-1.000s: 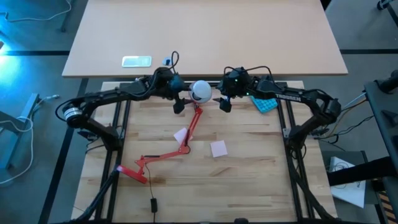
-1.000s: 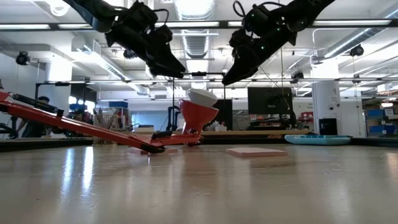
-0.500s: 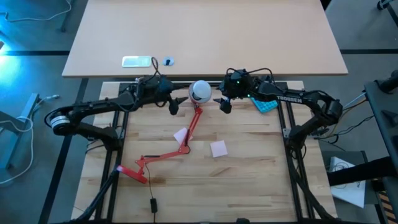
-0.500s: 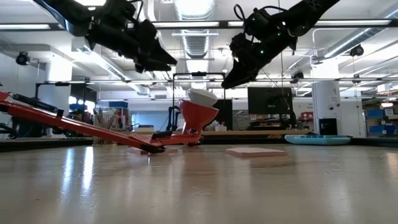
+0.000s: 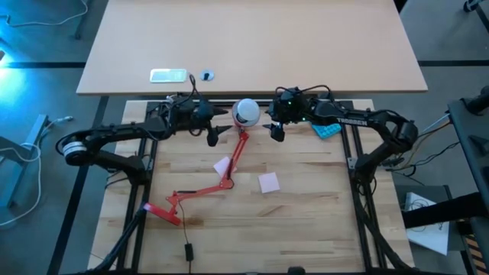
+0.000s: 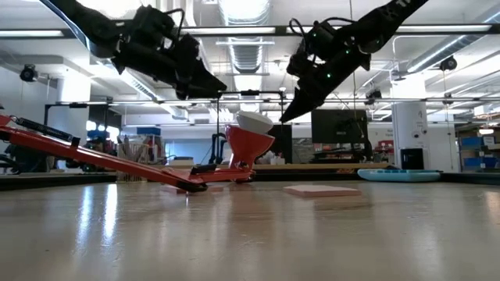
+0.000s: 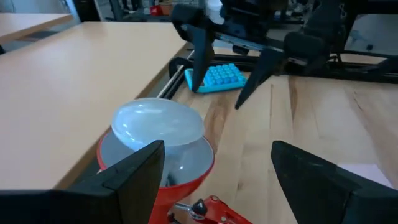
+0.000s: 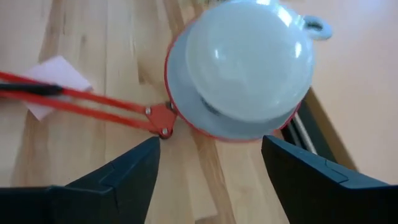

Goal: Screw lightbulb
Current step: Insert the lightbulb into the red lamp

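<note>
The lightbulb [image 5: 246, 111] sits in the red lamp's shade [image 6: 248, 144], just above the middle of the high view, its white dome poking out of the rim; in the low view it sits at centre, tilted. I judge the bulb already seated in the socket, though whether it is fully tight I cannot tell. Neither of my 2 grippers touches it. My left gripper [image 5: 213, 137] hangs to the bulb's left in the high view, fingers spread wide and empty. My right gripper [image 5: 275, 131] hangs to its right, also wide and empty. The lamp's red arm [image 5: 233, 158] runs down and left across the wooden table [image 5: 306, 214], past 2 pink sticky notes [image 5: 268, 182]. A blue tray [image 5: 327, 128] lies at the right. What is left, if anything, seems only a final tightening.
</note>
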Robot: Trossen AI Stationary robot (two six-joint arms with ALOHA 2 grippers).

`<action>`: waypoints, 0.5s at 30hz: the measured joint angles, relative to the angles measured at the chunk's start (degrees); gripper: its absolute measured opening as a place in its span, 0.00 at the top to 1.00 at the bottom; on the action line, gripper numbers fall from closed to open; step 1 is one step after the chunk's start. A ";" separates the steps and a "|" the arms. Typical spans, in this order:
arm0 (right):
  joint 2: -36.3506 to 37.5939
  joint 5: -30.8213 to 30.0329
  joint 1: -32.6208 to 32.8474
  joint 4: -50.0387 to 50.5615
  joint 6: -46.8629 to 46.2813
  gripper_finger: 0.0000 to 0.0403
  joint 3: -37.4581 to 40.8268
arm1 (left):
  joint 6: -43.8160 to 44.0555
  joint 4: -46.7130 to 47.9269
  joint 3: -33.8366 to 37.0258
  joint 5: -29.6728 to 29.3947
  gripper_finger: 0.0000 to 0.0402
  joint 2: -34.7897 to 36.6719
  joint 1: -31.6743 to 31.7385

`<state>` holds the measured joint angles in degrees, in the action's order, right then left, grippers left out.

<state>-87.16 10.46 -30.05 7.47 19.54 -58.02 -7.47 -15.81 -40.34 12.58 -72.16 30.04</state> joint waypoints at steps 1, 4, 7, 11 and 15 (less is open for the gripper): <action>-0.43 -0.06 -0.15 0.09 0.51 0.32 0.00 | 0.20 -1.07 0.25 -0.01 0.29 -0.75 0.00; -1.74 0.01 -1.14 -0.12 2.35 0.34 0.00 | 1.90 -2.95 0.23 -1.67 0.29 -2.98 0.44; -3.00 -0.02 -3.23 0.01 4.81 0.35 0.00 | 1.90 -3.14 -1.10 -2.68 0.29 -5.63 0.66; -3.84 0.46 -7.25 -0.47 7.40 0.37 0.00 | 0.59 -2.81 -3.21 -2.59 0.29 -8.11 0.74; -4.88 2.99 -10.15 -0.52 9.32 0.37 -0.11 | 1.13 -2.65 -4.72 -2.64 0.29 -8.49 1.47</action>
<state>-92.04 13.45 -40.21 6.96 28.86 -58.13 -6.35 -18.46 -45.06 9.93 -80.65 31.51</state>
